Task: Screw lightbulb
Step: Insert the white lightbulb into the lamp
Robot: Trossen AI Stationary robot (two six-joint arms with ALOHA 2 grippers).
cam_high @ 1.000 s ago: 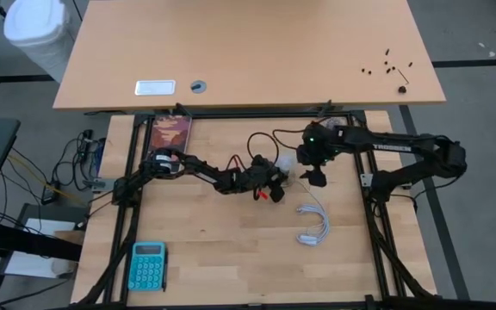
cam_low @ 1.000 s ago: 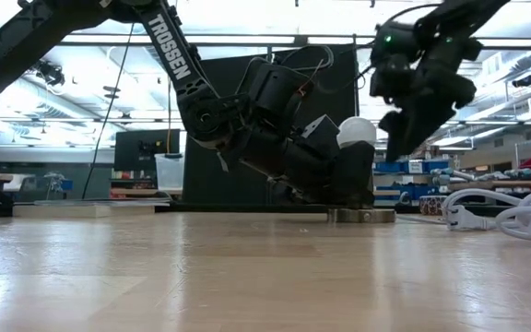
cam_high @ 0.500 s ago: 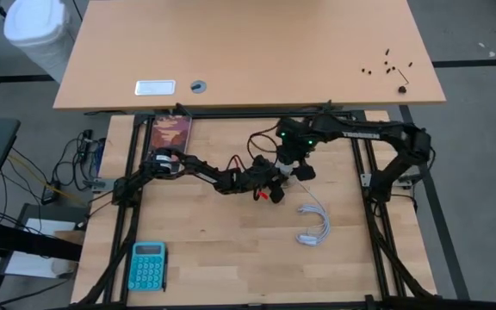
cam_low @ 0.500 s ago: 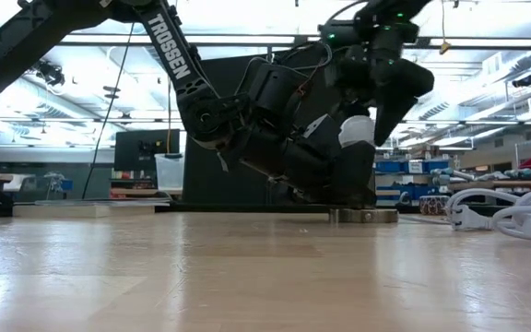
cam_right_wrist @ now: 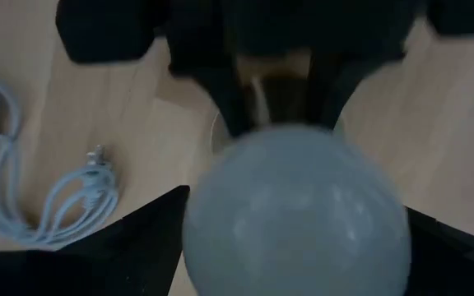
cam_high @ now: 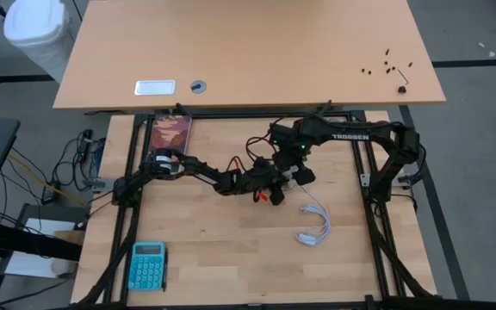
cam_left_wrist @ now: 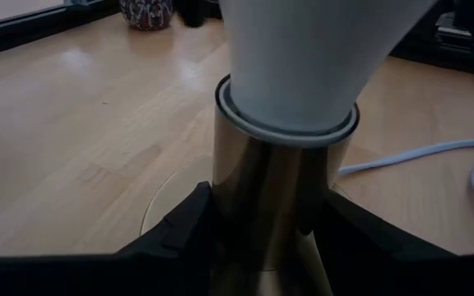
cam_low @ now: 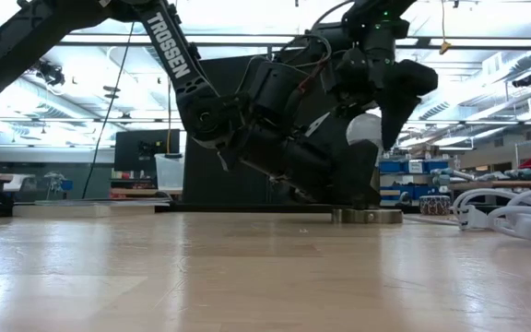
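Your left pincer (cam_left_wrist: 274, 238) is clenched on the brass socket (cam_left_wrist: 276, 205), pinning it against the counter (cam_low: 201, 277). The lightbulb (cam_right_wrist: 296, 210) stands upright in that socket, its neck just above the left fingers (cam_left_wrist: 179, 234). Your right pincer (cam_right_wrist: 295, 247) hangs directly over the bulb's dome, fingers (cam_right_wrist: 130, 242) spread to either side; you cannot tell whether they touch it. A white cable (cam_high: 313, 226) lies near the right pincer.

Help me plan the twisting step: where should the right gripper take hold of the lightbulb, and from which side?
Probably the rounded white dome of the lightbulb, approached from above. It stands upright in the brass socket, which the left gripper clamps, leaving only the dome free. The right gripper hangs right over it, fingers either side.
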